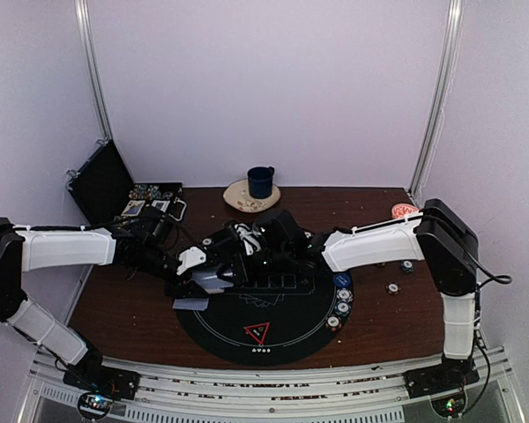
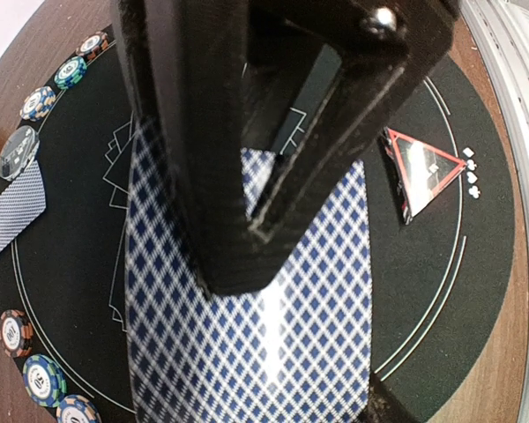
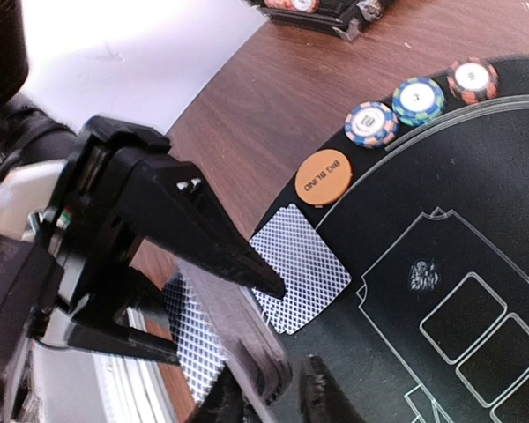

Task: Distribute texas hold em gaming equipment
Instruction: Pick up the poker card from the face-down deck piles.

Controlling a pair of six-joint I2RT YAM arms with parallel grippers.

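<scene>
- While the left gripper (image 2: 247, 260) holds the pack (image 2: 273, 344), one card (image 3: 300, 264) lies at the mat's (image 1: 282, 339) nine o'clock.
- I can't tell how wide the right gripper (image 3: 273, 401) is.
- Most dealing looks undone.

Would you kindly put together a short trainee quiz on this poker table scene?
1. What words are printed on the orange disc?
2. The left pincer grips: A a spoon, B patterned cards, C a die.
3. True or false: the triangle marker lies on bare wood.
Key: 1 BIG BLIND; 2 B; 3 false, it lies on the black mat.
</scene>
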